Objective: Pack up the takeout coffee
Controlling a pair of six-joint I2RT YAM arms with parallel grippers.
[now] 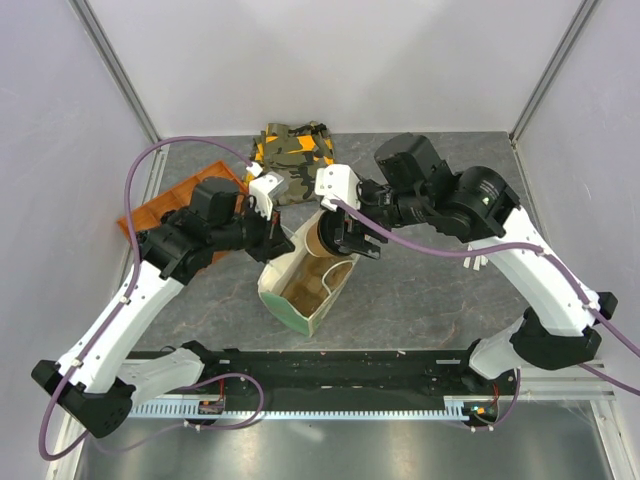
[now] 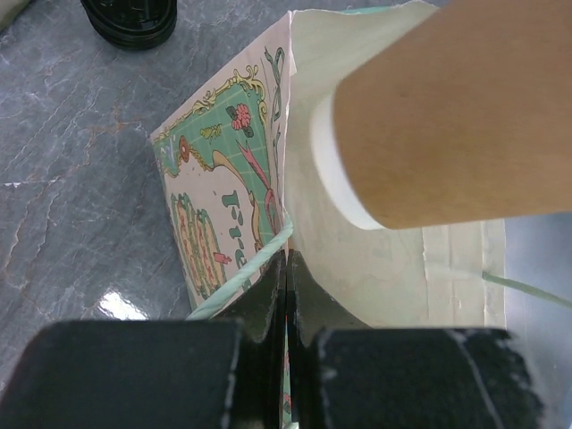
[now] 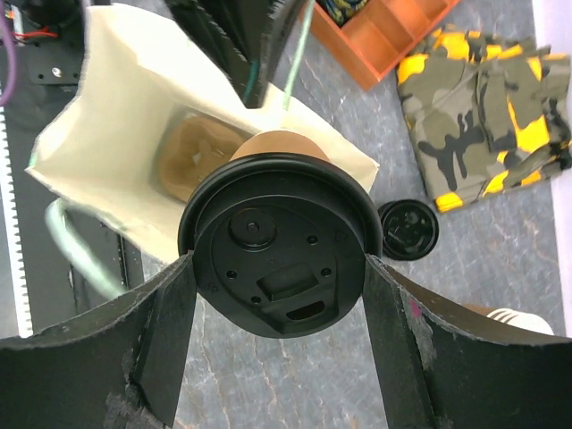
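The takeout coffee (image 1: pixel 318 238), a brown kraft cup with a black lid (image 3: pixel 279 241), is held tilted with its base in the mouth of the printed paper bag (image 1: pixel 300 295). My right gripper (image 1: pixel 345 240) is shut on it, one finger on each side of the lid (image 3: pixel 277 268). My left gripper (image 1: pixel 280 232) is shut on the bag's upper rim and holds the mouth open (image 2: pixel 286 268). In the left wrist view the cup's brown body (image 2: pixel 456 116) crosses over the bag's pale inside (image 2: pixel 393 268). A brown shape lies at the bag's bottom (image 3: pixel 192 152).
A loose black lid (image 3: pixel 407 230) lies on the grey table beside the bag, also in the left wrist view (image 2: pixel 130 18). A camouflage cloth (image 1: pixel 295 150) lies at the back. An orange tray (image 1: pixel 165 205) stands at the back left. A white cup rim (image 3: pixel 514 317) shows at the right.
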